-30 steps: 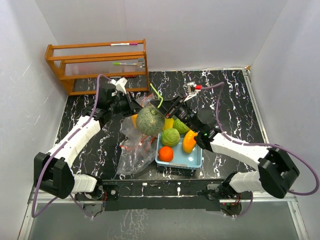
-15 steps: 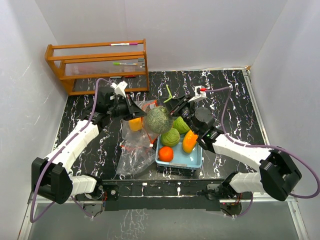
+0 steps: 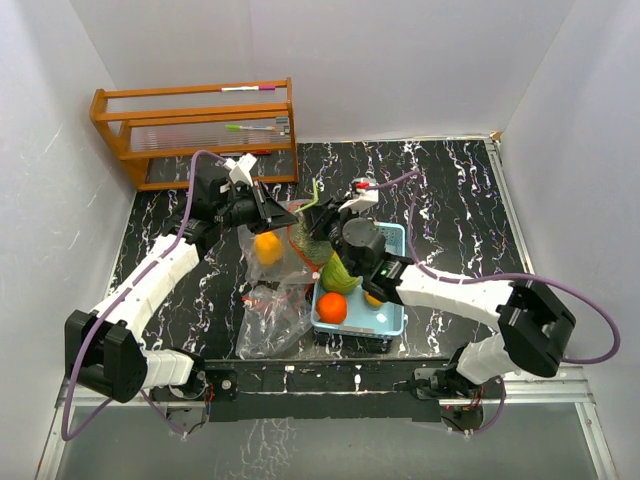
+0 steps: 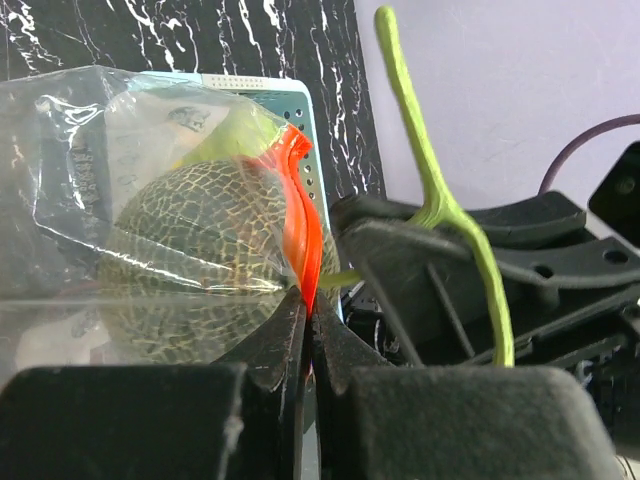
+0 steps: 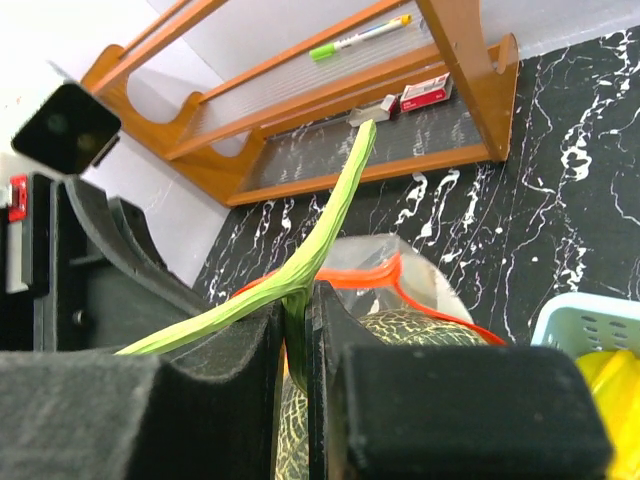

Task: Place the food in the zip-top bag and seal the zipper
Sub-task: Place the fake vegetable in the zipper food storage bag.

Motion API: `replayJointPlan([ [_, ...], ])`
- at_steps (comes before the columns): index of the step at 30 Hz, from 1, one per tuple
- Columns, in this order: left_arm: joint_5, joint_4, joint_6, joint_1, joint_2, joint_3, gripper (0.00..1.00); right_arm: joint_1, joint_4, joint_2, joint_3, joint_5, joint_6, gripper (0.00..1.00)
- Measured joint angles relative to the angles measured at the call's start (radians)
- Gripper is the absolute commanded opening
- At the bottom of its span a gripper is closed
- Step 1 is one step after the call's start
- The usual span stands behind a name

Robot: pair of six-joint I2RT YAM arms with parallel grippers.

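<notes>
The clear zip-top bag (image 3: 272, 300) lies left of the basket, its orange-red zipper rim (image 4: 300, 215) lifted. My left gripper (image 3: 274, 210) is shut on that rim (image 4: 307, 298). My right gripper (image 3: 322, 210) is shut on the green stem (image 5: 300, 275) of the netted melon (image 3: 320, 230), which hangs at the bag's mouth; the left wrist view shows the melon (image 4: 195, 235) through the plastic. A yellow-orange pepper (image 3: 267, 247) sits inside the bag. In the light-blue basket (image 3: 392, 322) I see an orange (image 3: 333, 308) and a green cabbage-like ball (image 3: 339, 276); my right arm hides the rest.
A wooden rack (image 3: 195, 130) with pens stands at the back left, also in the right wrist view as the rack (image 5: 330, 110). White walls close in the marbled black table (image 3: 460, 190). The basket's rim (image 5: 590, 322) with a yellow piece (image 5: 615, 390) shows low right.
My right arm has swung left across the basket, bringing the melon down from beside the bag to its open mouth. The left gripper has kept hold of the rim, shifting slightly.
</notes>
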State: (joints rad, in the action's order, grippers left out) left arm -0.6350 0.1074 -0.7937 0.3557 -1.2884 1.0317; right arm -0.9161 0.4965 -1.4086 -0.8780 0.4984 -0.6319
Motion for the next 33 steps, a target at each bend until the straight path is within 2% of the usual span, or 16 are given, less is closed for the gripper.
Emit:
replayJointPlan([
  [7,-0.004,-0.013,-0.014,0.000,0.000,0.005,0.00,-0.071,-0.008,-0.035,-0.041,0.049,0.029,0.11],
  [12,-0.004,-0.032,-0.026,0.000,-0.007,0.006,0.00,-0.070,0.022,-0.034,-0.042,-0.008,0.007,0.21],
  [17,-0.007,-0.076,-0.064,0.000,-0.022,0.008,0.00,-0.072,0.071,-0.032,-0.042,-0.068,-0.001,0.26],
  [18,-0.008,-0.081,-0.068,0.000,-0.022,0.008,0.00,-0.072,0.074,-0.030,-0.042,-0.071,-0.001,0.54],
  [19,-0.008,-0.085,-0.071,0.000,-0.022,0.008,0.00,-0.072,0.072,-0.026,-0.042,-0.072,0.000,0.73],
  [20,-0.006,-0.087,-0.069,0.000,-0.022,0.008,0.00,-0.072,0.068,-0.018,-0.040,-0.071,-0.003,0.80],
  [22,-0.001,-0.085,-0.067,0.000,-0.022,0.008,0.00,-0.073,0.040,0.013,-0.037,-0.070,0.009,0.85],
  [23,0.001,-0.083,-0.063,0.000,-0.022,0.008,0.00,-0.074,0.023,0.032,-0.037,-0.068,0.016,0.91],
  [26,0.016,-0.072,-0.047,0.000,-0.022,0.008,0.00,-0.076,-0.033,0.090,-0.037,-0.067,0.042,0.98],
  [33,0.045,-0.036,-0.023,0.000,-0.023,0.021,0.00,-0.078,-0.165,0.267,0.018,-0.014,0.073,1.00],
])
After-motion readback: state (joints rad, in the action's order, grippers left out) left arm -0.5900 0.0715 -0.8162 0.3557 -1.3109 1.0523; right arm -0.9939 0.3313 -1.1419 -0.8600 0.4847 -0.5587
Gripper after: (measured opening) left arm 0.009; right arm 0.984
